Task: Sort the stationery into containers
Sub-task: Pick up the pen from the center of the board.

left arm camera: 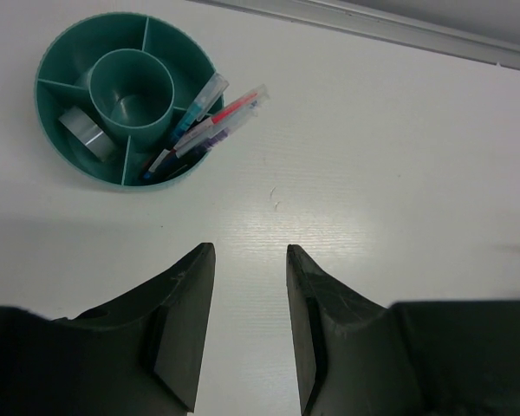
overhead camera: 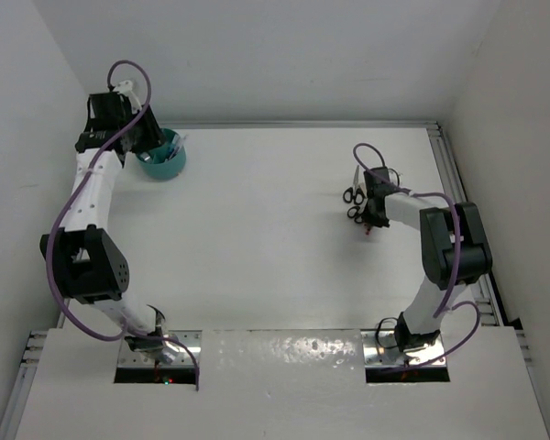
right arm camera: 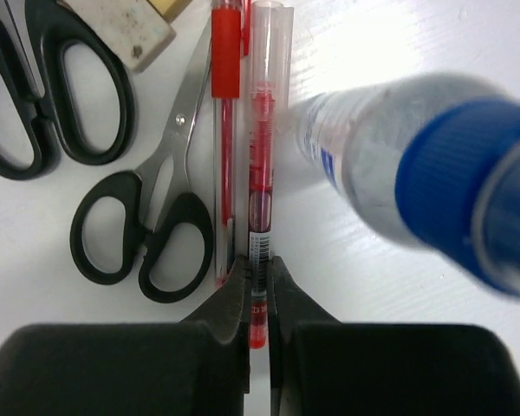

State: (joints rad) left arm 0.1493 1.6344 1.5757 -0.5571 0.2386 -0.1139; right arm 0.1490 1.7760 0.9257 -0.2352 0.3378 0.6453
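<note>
Stationery partly sorted. Organiser (left arm camera: 42, 95) holds tape ring (left arm camera: 87, 134) and several pens (left arm camera: 210, 126) in its outer compartments; centre cup looks bare. Left to sort, on counter (right arm camera: 35, 286) well apart from organiser: two scissors (right arm camera: 147, 225), block (right arm camera: 126, 26), bottle (right arm camera: 416, 165), spare pen (right arm camera: 225, 104). Right fingers (right arm camera: 230, 325) clamped on clear-barrelled red pen (right arm camera: 260, 173). Left fingers (left arm camera: 186, 303) parted, holding nothing, near organiser.

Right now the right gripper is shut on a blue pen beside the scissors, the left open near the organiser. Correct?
The pen is red, not blue: see the right wrist view. The right gripper is shut on it beside the scissors; the left gripper is open near the organiser.
</note>
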